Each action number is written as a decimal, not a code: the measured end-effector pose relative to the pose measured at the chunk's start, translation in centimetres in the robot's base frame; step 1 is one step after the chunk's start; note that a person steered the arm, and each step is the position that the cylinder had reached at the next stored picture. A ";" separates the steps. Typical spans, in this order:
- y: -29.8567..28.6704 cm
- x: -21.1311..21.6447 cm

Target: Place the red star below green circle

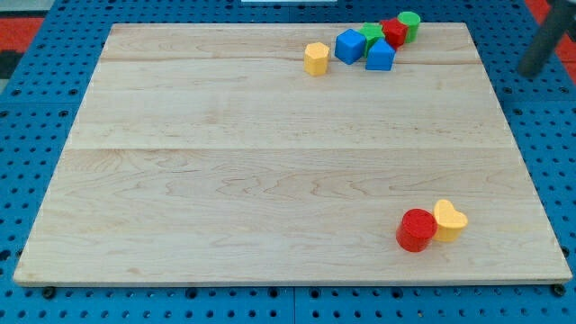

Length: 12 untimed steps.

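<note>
The red star [393, 32] lies at the board's top edge, touching the green circle [409, 25] on that circle's left. A green star-like block [371, 34] sits on the red star's left. My rod shows as a dark blur at the view's top right, off the wooden board [270, 162]. My tip [530, 70] is to the right of and slightly below the green circle, well apart from all blocks.
Two blue blocks [349, 46] [380, 56] lie just below the green star and red star. A yellow hexagon [316, 58] sits to their left. A red cylinder [417, 229] and a yellow heart [449, 220] touch each other at the bottom right.
</note>
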<state>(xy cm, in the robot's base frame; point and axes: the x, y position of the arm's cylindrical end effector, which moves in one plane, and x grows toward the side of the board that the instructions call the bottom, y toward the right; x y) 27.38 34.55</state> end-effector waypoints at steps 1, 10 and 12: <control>-2.6 -8.1; -26.6 4.4; -22.2 7.0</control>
